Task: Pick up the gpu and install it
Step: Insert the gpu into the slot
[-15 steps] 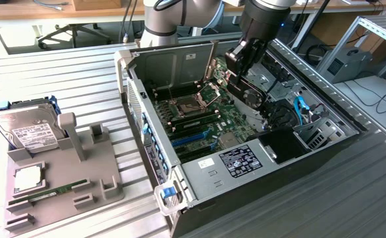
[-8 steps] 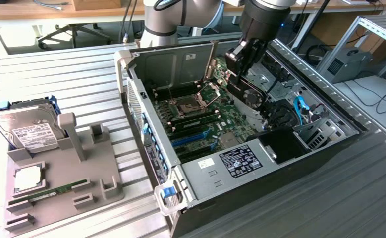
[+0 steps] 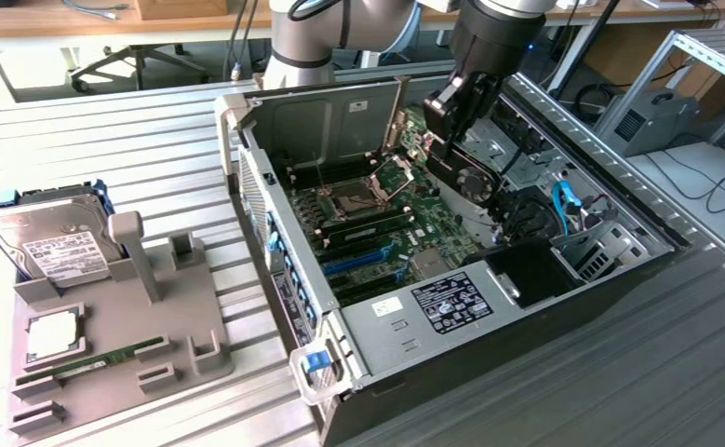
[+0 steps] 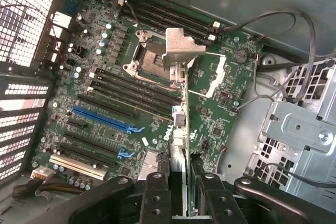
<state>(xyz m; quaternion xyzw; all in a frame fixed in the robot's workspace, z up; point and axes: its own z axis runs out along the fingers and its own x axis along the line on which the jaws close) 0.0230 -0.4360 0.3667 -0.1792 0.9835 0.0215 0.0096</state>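
Fixture tray (image 3: 114, 303) at the exterior view's left is carrying the hard drive (image 3: 52, 244). Moving right, the open computer case (image 3: 524, 345) is lying on the table (image 3: 114, 149). Your gripper (image 4: 181, 179) is clamping the gpu (image 4: 182, 51) on edge, hanging it above the motherboard (image 3: 381, 228) inside.

This is a robotics lab or electronics workshop: a robot arm (image 3: 318, 37) reaches over an opened computer tower (image 3: 387, 326) on a ribbed aluminium tabletop (image 3: 127, 140), its motherboard (image 4: 220, 103) bare. A grey parts fixture (image 3: 114, 326) holds a hard drive (image 3: 52, 247). Behind are a wooden desk (image 3: 89, 19), an office chair's base (image 3: 139, 60), a metal frame (image 3: 697, 56) and loose cables (image 3: 710, 186) on the floor.
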